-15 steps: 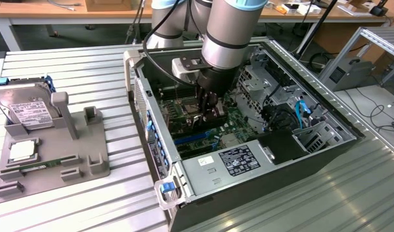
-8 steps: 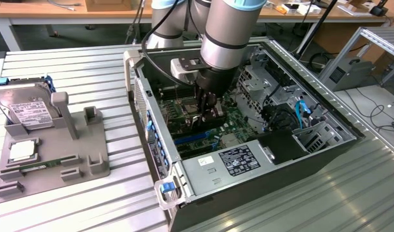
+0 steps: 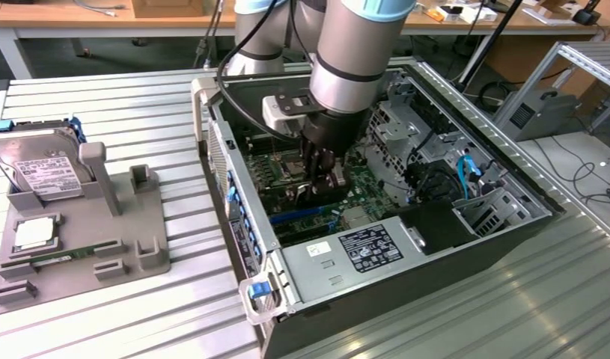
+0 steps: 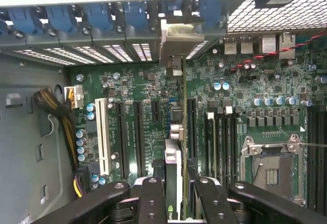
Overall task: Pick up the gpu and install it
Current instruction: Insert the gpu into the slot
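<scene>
My gripper (image 3: 319,187) reaches down inside the open computer case (image 3: 235,224), over the motherboard. It is shut on the gpu (image 4: 175,162), a thin card seen edge-on between the two black fingers (image 4: 152,196). The card stands upright among the long black expansion slots (image 4: 137,137). Its silvery end bracket (image 4: 179,37) lies against the case's rear wall by the blue slot clips. In the exterior view the gpu (image 3: 313,197) is a dark piece just under the fingers, mostly hidden by them. I cannot tell whether the card's edge sits in a slot.
A grey fixture tray (image 3: 135,250) on the exterior view's left holds a silver hard drive (image 3: 35,168) and a small square chip (image 3: 33,235). Inside the case are a white slot (image 4: 104,137), an empty CPU socket (image 4: 271,170), a cable bundle (image 4: 53,106) and the power supply (image 3: 370,250).
</scene>
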`<state>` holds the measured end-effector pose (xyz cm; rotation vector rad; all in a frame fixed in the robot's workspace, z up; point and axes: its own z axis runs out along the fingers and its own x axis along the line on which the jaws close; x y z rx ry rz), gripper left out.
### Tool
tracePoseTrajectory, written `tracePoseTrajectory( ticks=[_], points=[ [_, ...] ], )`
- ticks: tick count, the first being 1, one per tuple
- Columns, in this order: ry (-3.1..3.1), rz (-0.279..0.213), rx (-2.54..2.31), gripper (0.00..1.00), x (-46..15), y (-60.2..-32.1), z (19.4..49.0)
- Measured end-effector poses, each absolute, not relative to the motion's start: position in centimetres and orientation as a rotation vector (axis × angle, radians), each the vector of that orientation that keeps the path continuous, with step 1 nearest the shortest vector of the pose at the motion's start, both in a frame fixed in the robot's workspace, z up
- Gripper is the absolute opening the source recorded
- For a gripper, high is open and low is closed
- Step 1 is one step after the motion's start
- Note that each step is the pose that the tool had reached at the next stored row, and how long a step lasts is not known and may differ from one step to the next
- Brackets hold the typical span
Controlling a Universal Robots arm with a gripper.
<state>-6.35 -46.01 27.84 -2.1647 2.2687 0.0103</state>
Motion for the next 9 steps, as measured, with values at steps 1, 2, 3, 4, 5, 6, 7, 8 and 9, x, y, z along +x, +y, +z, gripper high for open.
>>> tracePoseTrajectory(
  ticks=[1, 2, 3, 4, 5, 6, 7, 8, 9],
  points=[
    [2.268, 0.010, -2.165, 0.27, -6.49, -46.06, 27.82],
    [2.268, 0.010, -2.165, 0.27, -6.74, -46.07, 27.81],
    [2.269, 0.010, -2.165, 0.27, -6.87, -46.07, 27.79],
    [2.269, 0.010, -2.165, 0.27, -6.93, -46.07, 27.77],
    [2.268, 0.010, -2.165, 0.27, -6.94, -46.07, 27.70],
    [2.269, 0.010, -2.165, 0.27, -6.98, -46.07, 27.65],
    [2.269, 0.010, -2.165, 0.27, -6.98, -46.07, 27.59],
    [2.269, 0.010, -2.165, 0.27, -6.98, -46.07, 27.50],
    [2.269, 0.010, -2.165, 0.27, -6.97, -46.07, 27.42]
  ],
)
